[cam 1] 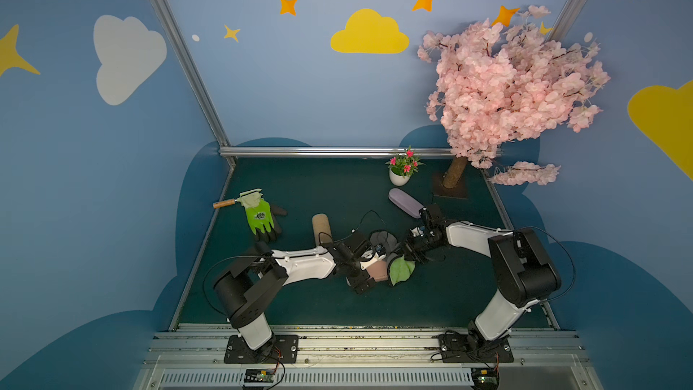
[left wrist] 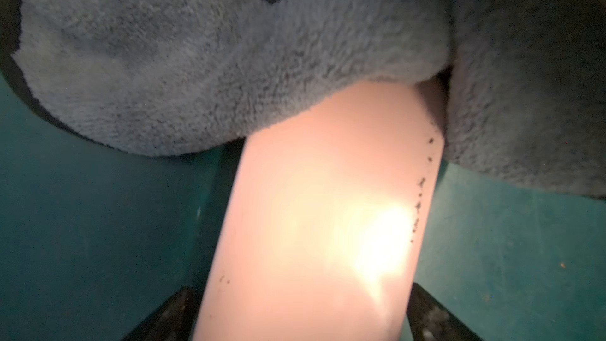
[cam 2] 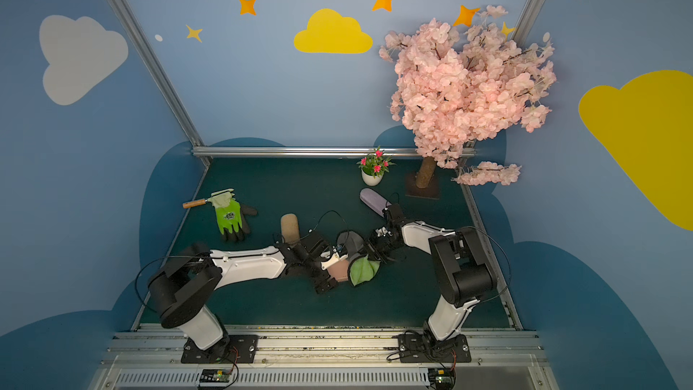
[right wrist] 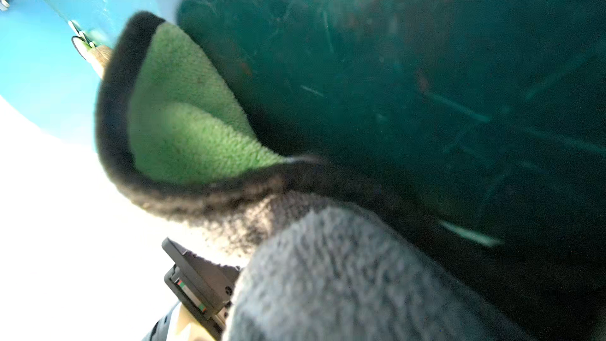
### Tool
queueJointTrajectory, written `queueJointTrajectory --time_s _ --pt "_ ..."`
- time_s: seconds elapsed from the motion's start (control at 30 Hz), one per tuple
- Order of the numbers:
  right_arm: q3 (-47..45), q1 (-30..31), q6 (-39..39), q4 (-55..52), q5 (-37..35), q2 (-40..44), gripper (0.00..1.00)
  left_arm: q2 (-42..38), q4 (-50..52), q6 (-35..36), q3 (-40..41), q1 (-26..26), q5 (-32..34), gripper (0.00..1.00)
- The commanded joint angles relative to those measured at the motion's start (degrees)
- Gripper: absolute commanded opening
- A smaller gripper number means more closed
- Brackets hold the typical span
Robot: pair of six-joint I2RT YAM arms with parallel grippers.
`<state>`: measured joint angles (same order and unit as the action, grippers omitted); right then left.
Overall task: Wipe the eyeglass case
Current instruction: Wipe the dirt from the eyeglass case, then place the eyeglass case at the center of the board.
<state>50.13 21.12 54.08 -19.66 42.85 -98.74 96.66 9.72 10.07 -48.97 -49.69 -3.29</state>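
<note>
The pink eyeglass case (left wrist: pixel 314 224) lies lengthwise between the left gripper's (left wrist: pixel 300 288) jaws, clamped; its far end sits under the cloth (left wrist: pixel 229 60) pinched in the closed right gripper (cam 1: pixel 414 256), so wiping should run along that axis.

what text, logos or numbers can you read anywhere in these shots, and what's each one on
No text reads clearly in any view.
Too small and blurred to read: the dark printed badge on the bright green work glove.
No lettering shows on the visible part of the smooth pale pink eyeglass case.
</note>
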Motion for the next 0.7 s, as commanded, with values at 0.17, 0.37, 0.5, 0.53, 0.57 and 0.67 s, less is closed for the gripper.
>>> queueJointTrajectory --time_s 0.17,0.37,0.5,0.53,0.57,0.67 --pt "4.9 1.8 -4.4 -7.5 1.7 1.3 0.0 -0.5 -2.3 -0.7 -0.2 0.0 8.4 1.0" --pt "3.6 8.5 2.8 -5.3 -1.4 6.2 0.0 -0.9 3.3 -4.4 -3.4 0.3 17.9 1.0" --pt "0.4 11.3 7.4 2.6 -0.1 2.5 0.0 -2.3 -3.4 -6.4 0.2 0.4 19.1 1.0" --pt "0.3 11.5 7.2 2.9 0.2 1.1 0.0 -1.8 -4.7 -6.7 0.0 0.5 19.4 1.0" --pt "0.6 11.2 6.1 2.3 0.4 -0.3 0.0 -1.0 -5.4 -7.1 -0.5 0.5 20.4 1.0" --pt "1.7 8.6 0.8 -3.8 -0.9 -4.3 0.0 1.9 -1.8 -7.5 -4.7 0.7 22.0 1.0"
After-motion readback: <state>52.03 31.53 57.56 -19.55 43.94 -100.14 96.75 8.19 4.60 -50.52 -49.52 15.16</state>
